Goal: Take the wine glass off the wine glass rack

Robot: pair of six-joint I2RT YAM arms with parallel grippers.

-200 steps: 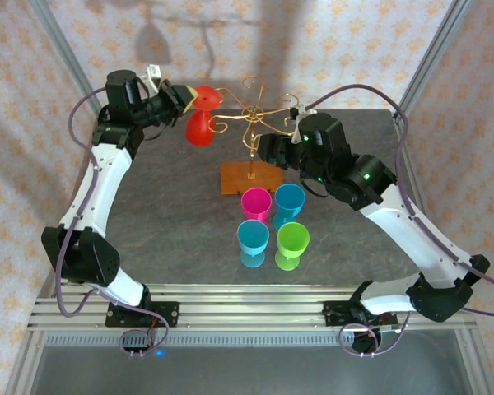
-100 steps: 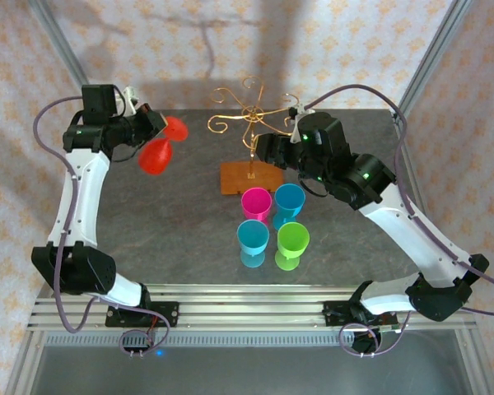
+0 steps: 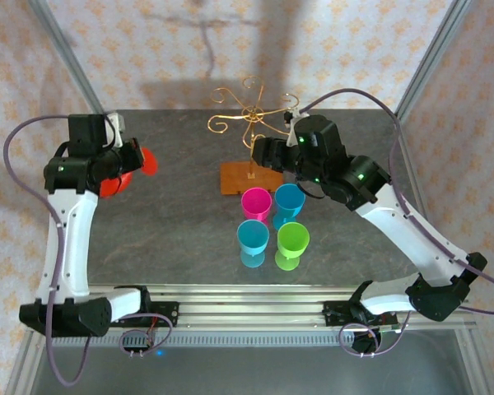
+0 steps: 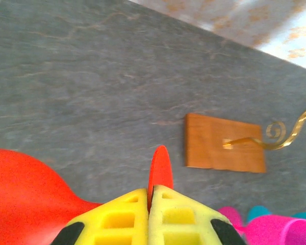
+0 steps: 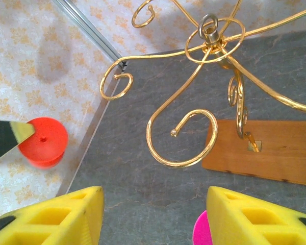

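Note:
The red wine glass hangs in the air over the table's left side, well apart from the wine glass rack. My left gripper is shut on the glass's round foot; the bowl bulges at the lower left of the left wrist view. The rack is gold wire with curled arms on a wooden base, and its arms carry nothing. My right gripper stands open beside the rack's stem, with nothing between its yellow fingers. The right wrist view also catches the glass's foot far off.
Several plastic cups stand in front of the rack's base: pink, blue, cyan and green. Patterned walls and metal frame posts close in the table at the back and sides.
My left arm has swung left and toward the near side, carrying the red wine glass away from the rack's arm. The right arm has barely shifted.

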